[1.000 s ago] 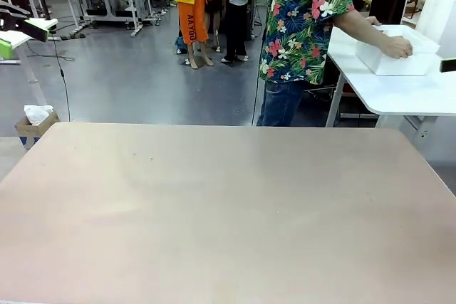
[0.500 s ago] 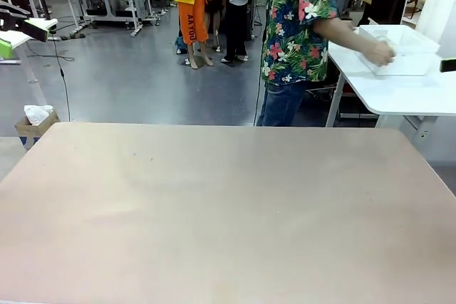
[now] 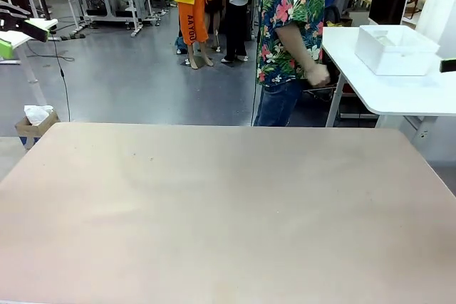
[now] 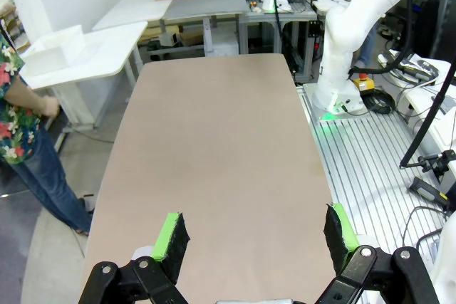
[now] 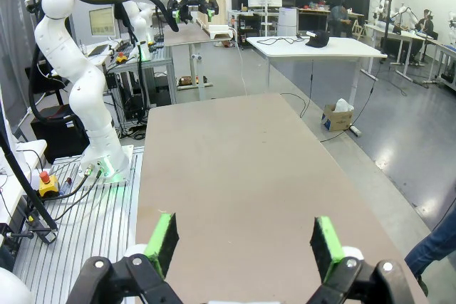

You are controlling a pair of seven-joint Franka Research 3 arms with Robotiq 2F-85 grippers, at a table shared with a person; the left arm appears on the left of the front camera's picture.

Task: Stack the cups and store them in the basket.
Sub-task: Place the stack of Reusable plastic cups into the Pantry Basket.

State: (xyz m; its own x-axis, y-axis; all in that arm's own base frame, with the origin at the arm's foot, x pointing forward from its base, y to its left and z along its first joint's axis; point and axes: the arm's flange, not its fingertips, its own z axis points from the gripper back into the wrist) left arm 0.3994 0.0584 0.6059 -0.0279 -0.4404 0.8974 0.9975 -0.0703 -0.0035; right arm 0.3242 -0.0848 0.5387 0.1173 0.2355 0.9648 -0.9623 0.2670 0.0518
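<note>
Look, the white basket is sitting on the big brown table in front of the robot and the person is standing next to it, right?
Not quite. The white basket is on the white side table off to the right, not on the big brown table. The front view shows it. The person is standing next to it.

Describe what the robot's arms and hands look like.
Both arms are glossy white with rounded jointed segments; the left arm rises from a green-lit base. Each hand, left hand and right hand, has black linkages and two fingers faced with bright green pads.
</note>
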